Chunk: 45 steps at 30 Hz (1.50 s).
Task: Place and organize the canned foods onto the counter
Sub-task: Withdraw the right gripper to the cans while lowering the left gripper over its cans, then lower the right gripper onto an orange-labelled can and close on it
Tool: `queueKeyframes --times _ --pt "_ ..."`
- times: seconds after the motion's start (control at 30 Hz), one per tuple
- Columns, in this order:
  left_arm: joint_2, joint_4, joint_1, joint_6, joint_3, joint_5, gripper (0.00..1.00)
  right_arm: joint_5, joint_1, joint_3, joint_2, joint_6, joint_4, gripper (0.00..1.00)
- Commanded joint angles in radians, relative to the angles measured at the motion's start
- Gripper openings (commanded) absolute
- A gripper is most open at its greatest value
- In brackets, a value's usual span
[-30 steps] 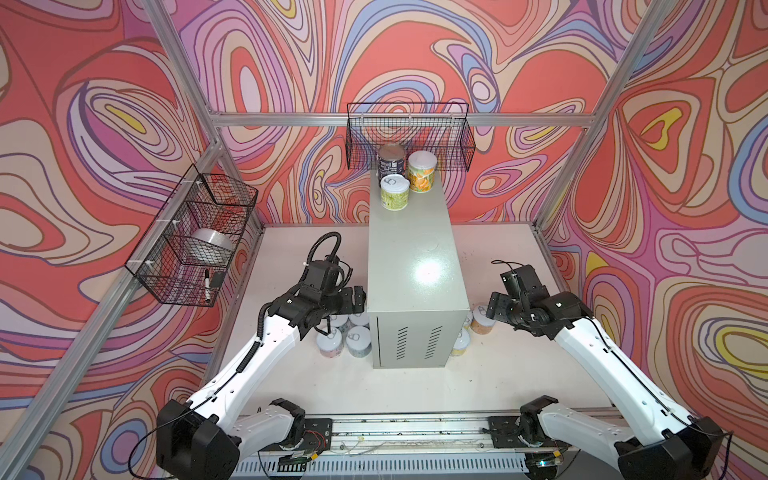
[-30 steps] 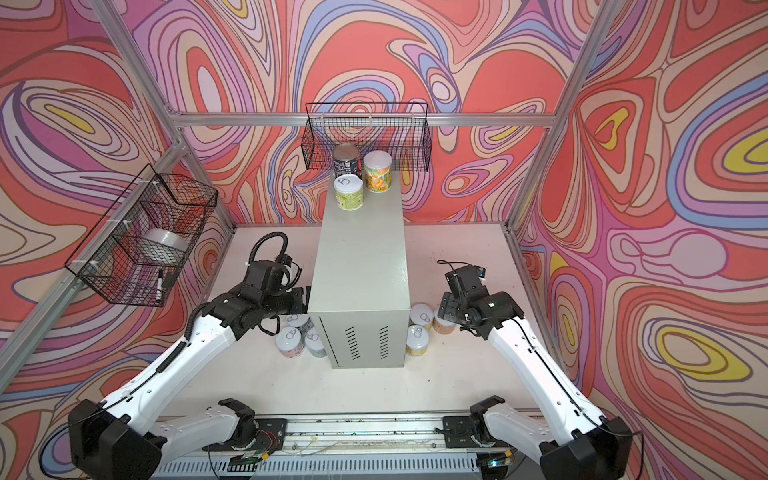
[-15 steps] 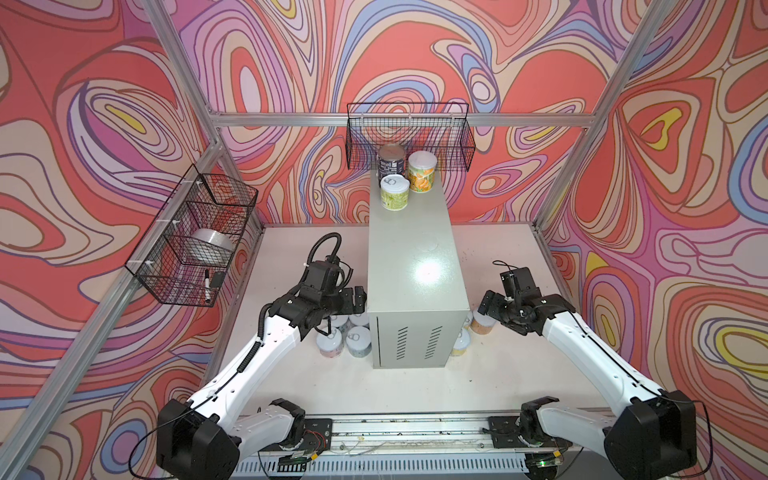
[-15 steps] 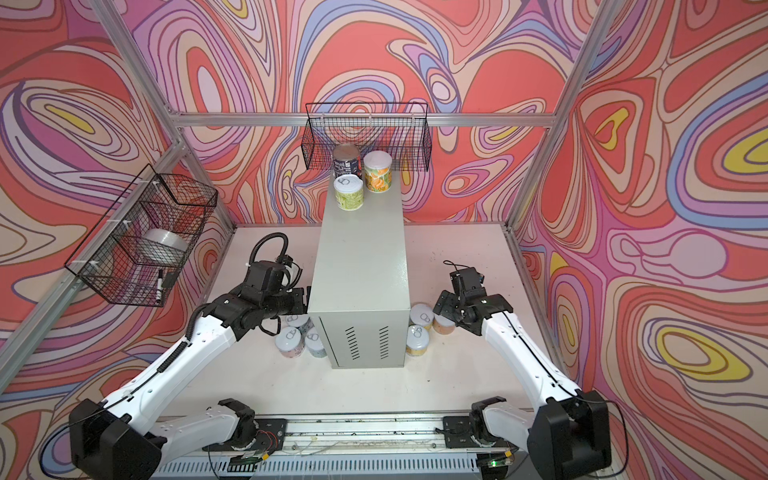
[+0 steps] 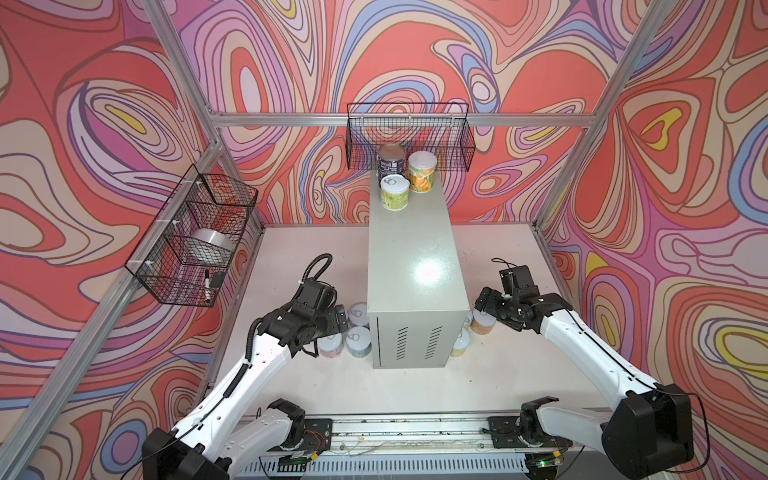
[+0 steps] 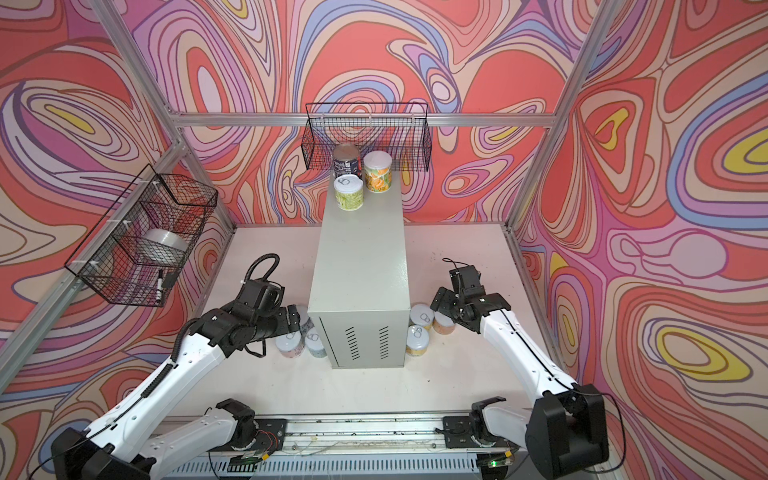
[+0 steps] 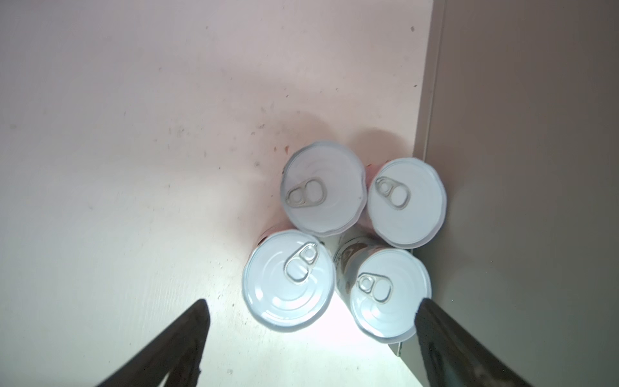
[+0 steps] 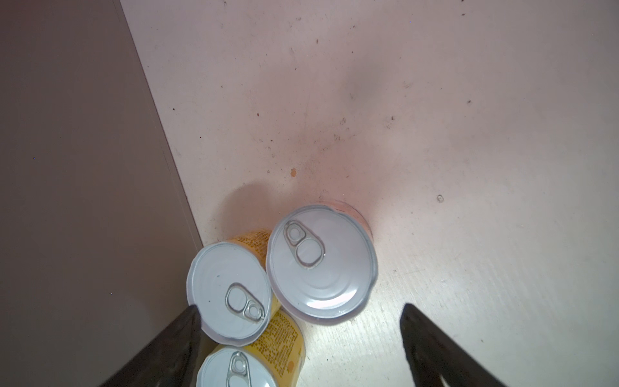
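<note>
Starting at the left pincer (image 7: pixel 312 303): spread wide, gripping nothing, hanging above a tight knot of four tins (image 7: pixel 323 187) on the white table (image 7: pixel 134 167). Packed against the grey cabinet (image 7: pixel 519 167), at about its 8 o'clock in both top views. Same at the right pincer (image 8: pixel 299 305): gaping, empty, poised over three more at the cabinet's 4 o'clock, with a pink-labelled tin (image 8: pixel 323 261) outermost and two yellow tins (image 8: pixel 229 291) tucked toward the cabinet wall.

Likely to handle as rigid, smooth-walled and somewhat weighty if full; no give under a squeeze, yet slick enough to twist out of a shallow pinch. Best taken across the round body, around mid-height, from above, never by the pull-tab or lid rim. Hard to reach in the middle of either knot, with no gap for a finger between neighbours. Wiser to begin with an outer tin (image 7: pixel 289 276), free toward the open table. Worth lifting straight up to avoid toppling the rest.

Further out, at the 12 o'clock end of the cabinet's glossy top: three upright and close together, namely a dark navy tin (image 5: pixel 390 164), an orange-labelled tin (image 5: pixel 422 176) and a green-labelled tin (image 5: pixel 394 199) just nearer. By this count, three up and seven down.

As for containers: a back wire basket (image 5: pixel 451 137) at 12 o'clock, with nothing made out inside; a side wire basket (image 5: pixel 178 286) at 10 o'clock, holding a silver tape roll (image 5: pixel 212 247) and a marker pen (image 5: pixel 206 284).
</note>
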Motion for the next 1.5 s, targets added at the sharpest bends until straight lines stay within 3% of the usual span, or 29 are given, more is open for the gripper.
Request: queueKeyframes --times 0.0,0.8,1.47 --pt "0.002 -0.007 0.003 -0.084 -0.046 -0.006 0.97 0.004 -0.007 -0.023 0.000 -0.008 0.007 0.96" --pt "-0.033 0.115 0.005 -0.012 -0.077 0.066 0.96 -0.027 -0.040 -0.056 0.172 0.028 0.178 0.97" --pt "-0.021 0.136 0.003 0.004 -0.074 0.070 0.96 0.032 -0.040 -0.113 0.274 0.039 0.198 0.84"
